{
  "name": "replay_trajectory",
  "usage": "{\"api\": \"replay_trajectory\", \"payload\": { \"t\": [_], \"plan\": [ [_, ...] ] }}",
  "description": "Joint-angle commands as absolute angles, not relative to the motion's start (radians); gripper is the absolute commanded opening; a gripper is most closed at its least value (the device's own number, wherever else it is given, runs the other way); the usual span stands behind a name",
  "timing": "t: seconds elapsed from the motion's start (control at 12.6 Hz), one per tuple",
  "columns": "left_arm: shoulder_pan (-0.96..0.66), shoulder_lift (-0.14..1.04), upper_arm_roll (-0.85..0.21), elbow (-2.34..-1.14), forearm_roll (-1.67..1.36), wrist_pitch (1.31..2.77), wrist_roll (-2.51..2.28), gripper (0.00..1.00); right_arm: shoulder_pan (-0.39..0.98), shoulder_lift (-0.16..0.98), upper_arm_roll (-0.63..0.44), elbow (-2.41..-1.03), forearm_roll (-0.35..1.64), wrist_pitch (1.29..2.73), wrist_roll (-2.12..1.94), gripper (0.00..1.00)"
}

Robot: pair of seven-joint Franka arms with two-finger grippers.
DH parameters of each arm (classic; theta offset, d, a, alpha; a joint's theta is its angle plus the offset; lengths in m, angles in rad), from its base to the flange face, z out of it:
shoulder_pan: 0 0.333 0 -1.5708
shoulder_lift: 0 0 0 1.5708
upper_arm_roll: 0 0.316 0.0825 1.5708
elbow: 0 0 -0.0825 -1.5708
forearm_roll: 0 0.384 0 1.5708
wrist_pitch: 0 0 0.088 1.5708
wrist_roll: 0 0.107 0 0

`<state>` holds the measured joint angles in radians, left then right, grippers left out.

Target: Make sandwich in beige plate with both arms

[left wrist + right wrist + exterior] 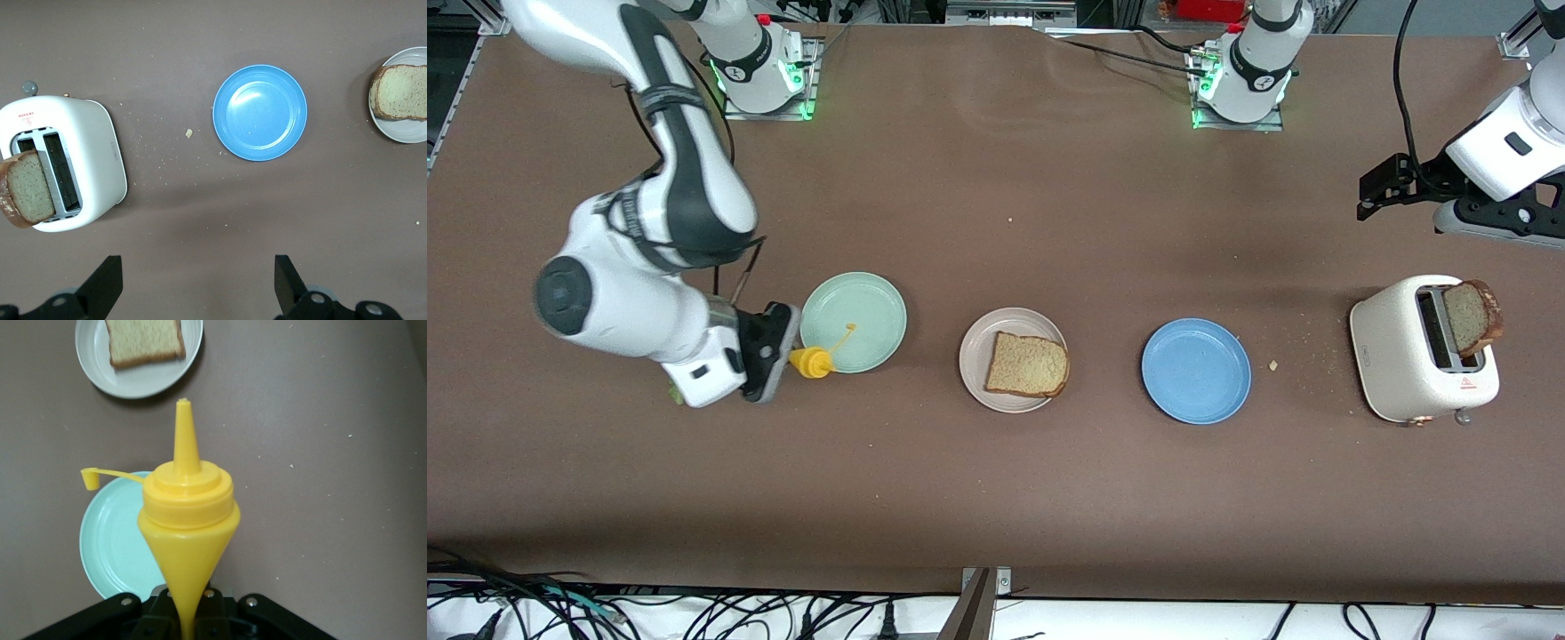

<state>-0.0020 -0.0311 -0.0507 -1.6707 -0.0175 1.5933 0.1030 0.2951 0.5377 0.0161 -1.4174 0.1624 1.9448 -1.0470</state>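
The beige plate (974,356) sits mid-table with one tan toast slice (1027,364) on it; both also show in the right wrist view, plate (140,381) and slice (143,340). A second slice (1472,316) stands up out of the white toaster (1400,347). My right gripper (769,356) is shut on a yellow squeeze bottle (187,513) held sideways at the mint-green plate's (867,307) edge, its nozzle toward the beige plate. My left gripper (197,287) is open and empty, raised over the table beside the toaster (93,153). No lettuce leaf is clearly in view.
An empty blue plate (1196,371) lies between the beige plate and the toaster, with crumbs scattered near the toaster. The bottle's open cap (849,329) hangs on its tether over the mint-green plate. A small green scrap (675,392) shows under my right wrist.
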Motion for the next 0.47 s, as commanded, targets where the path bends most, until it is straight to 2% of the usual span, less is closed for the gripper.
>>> {"api": "replay_trajectory", "payload": {
  "t": [0.0,0.4],
  "plan": [
    [0.000,-0.038,-0.054,-1.674,-0.006,1.586,0.109,1.00,0.359,0.535,0.061,-1.402,-0.019,1.953,-0.933,0.01],
    [0.000,-0.038,-0.054,-1.674,-0.006,1.586,0.109,1.00,0.506,0.571,0.086,-1.402,-0.299,1.931,-0.839,0.01]
  ]
}}
